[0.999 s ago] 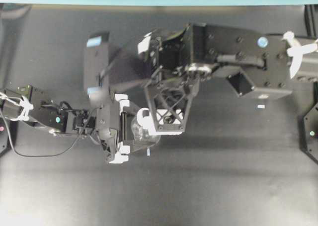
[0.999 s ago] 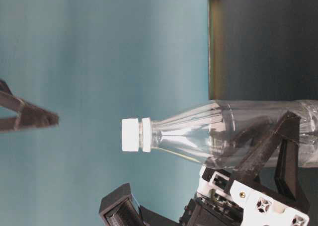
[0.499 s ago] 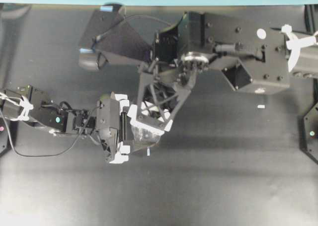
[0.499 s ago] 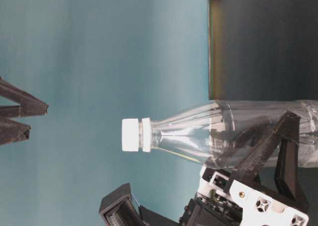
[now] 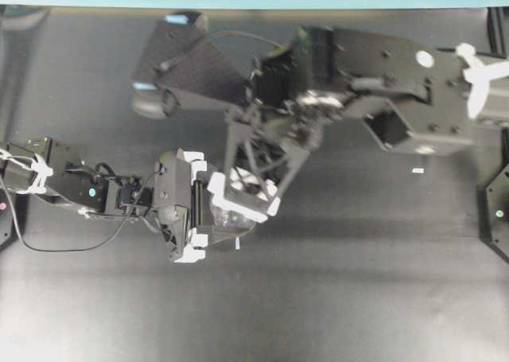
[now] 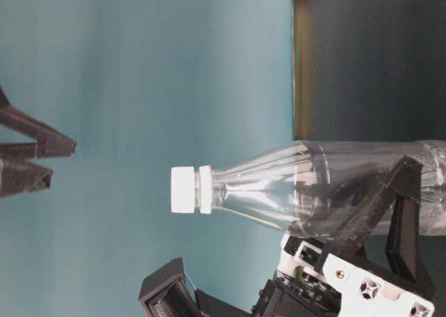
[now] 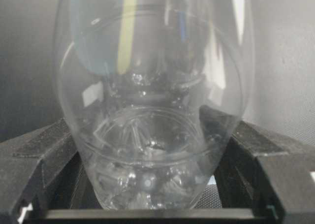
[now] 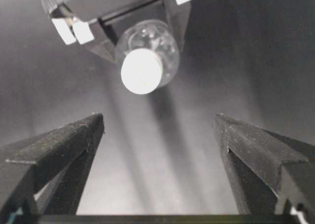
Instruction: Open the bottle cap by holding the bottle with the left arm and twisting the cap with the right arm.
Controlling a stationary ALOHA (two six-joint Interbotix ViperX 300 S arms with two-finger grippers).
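Both risks we see: right gripper [image 8: 157, 130], jaws spread wide, sits off-centre from the bottle cap [image 8: 141, 71], and could knock the bottle [image 7: 152, 111] askew in the left gripper's [image 5: 191, 216] clasping jaws.

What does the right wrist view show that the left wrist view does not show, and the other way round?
Only the right wrist view shows the bottle cap, seen end-on, and the open right gripper, apart from the cap. Only the left wrist view shows the bottle's rounded base, pressed between the left gripper's fingers. Both views share the clear bottle, held by the left gripper.
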